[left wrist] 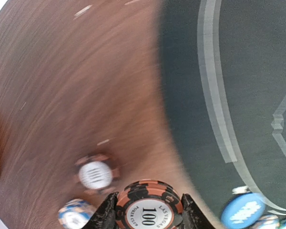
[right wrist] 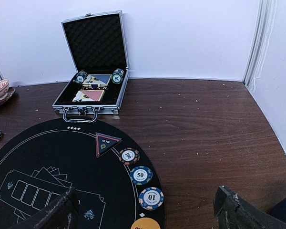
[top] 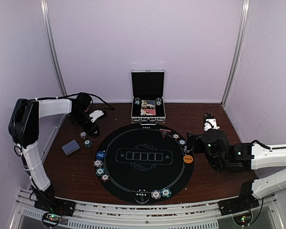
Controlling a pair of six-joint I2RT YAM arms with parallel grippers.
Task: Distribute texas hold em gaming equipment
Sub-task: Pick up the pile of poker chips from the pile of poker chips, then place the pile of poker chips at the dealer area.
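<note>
My left gripper (left wrist: pixel 149 220) is shut on a red-and-black striped "100" poker chip (left wrist: pixel 149 207), held above the wooden table just off the round black mat (left wrist: pixel 238 71). Below it lie a red-and-white chip (left wrist: pixel 95 174) and a blue-and-white chip (left wrist: pixel 75 214); the picture is blurred. In the top view this gripper (top: pixel 91 128) hangs at the mat's upper left. My right gripper (right wrist: pixel 144 210) stands open with nothing between its fingers, above the mat's right rim, where the chips 100 (right wrist: pixel 129 155), 50 (right wrist: pixel 141 175) and 10 (right wrist: pixel 151 198) and an orange disc (right wrist: pixel 145 223) lie in a row.
The open silver case (top: pixel 148 100) stands behind the mat with chips and cards inside. A grey-blue card deck (top: pixel 70 147) lies on the wood at left. A blue disc (top: pixel 100 155) and chips (top: pixel 100 171) line the left rim, more chips (top: pixel 156 194) the near rim. A triangular marker (right wrist: pixel 105 143) sits at the far rim.
</note>
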